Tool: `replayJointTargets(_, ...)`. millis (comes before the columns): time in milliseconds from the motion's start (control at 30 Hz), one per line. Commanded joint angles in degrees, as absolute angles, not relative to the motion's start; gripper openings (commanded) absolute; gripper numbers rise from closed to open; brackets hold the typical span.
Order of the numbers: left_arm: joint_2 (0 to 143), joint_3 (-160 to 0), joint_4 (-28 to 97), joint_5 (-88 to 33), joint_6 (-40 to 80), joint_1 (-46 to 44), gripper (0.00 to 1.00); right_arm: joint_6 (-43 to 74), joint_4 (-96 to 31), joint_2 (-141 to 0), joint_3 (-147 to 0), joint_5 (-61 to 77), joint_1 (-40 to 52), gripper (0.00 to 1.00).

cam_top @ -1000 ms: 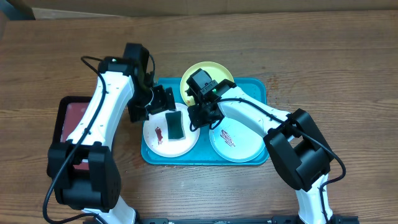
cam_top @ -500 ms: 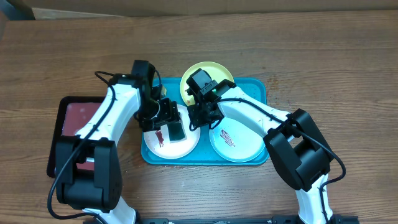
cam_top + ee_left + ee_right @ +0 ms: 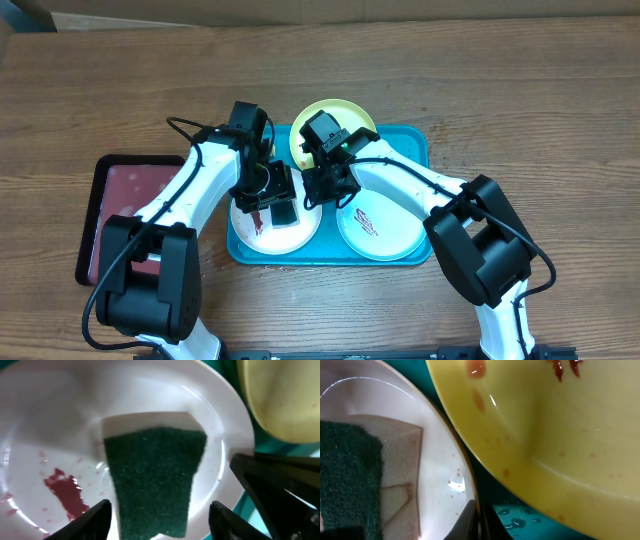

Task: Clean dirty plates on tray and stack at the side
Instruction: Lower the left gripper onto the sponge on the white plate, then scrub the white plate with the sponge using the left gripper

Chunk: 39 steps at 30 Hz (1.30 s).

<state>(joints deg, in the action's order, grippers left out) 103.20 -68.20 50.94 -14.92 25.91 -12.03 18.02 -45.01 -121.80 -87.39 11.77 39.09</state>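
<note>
The turquoise tray (image 3: pixel 415 140) holds three plates: yellow-green (image 3: pixel 345 112) at the back, white-pink (image 3: pixel 300 232) front left, pale mint (image 3: pixel 385 235) front right. A green sponge (image 3: pixel 285 211) lies on the white-pink plate beside a red smear (image 3: pixel 256 218). My left gripper (image 3: pixel 272 192) is open above the sponge (image 3: pixel 155 480), one finger on each side (image 3: pixel 157 522), not touching it. My right gripper (image 3: pixel 318 190) is shut on the white-pink plate's rim (image 3: pixel 470 480), pinching it between its fingers (image 3: pixel 479 522). The yellow-green plate (image 3: pixel 545 425) shows reddish drips.
A dark red tray (image 3: pixel 120 195) with a black rim lies on the wooden table left of the turquoise tray. The right arm's dark body (image 3: pixel 280 490) is close to the right of the left gripper. Water drops sit on the turquoise tray floor (image 3: pixel 517 515).
My left gripper has moved right and down from the tray's left edge to over the sponge on the white-pink plate. The right arm has not moved.
</note>
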Motion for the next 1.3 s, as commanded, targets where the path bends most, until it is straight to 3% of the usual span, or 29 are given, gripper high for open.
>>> replayJointTargets(0, 103.8, -68.0, 50.7, -10.9, 28.3, -12.5, 0.64, 18.5, -45.0, -122.6, -88.5, 11.2, 39.4, 0.04)
replayJointTargets(1067, 103.8, -64.7, 47.0, -7.6, 31.7, -16.4, 0.64, 18.5, -46.0, -122.6, -88.5, 11.2, 39.4, 0.04)
replayJointTargets(1267, 103.8, -64.6, 46.4, -7.5, 31.7, -16.4, 0.43, 18.5, -46.0, -122.6, -88.5, 11.2, 39.4, 0.04)
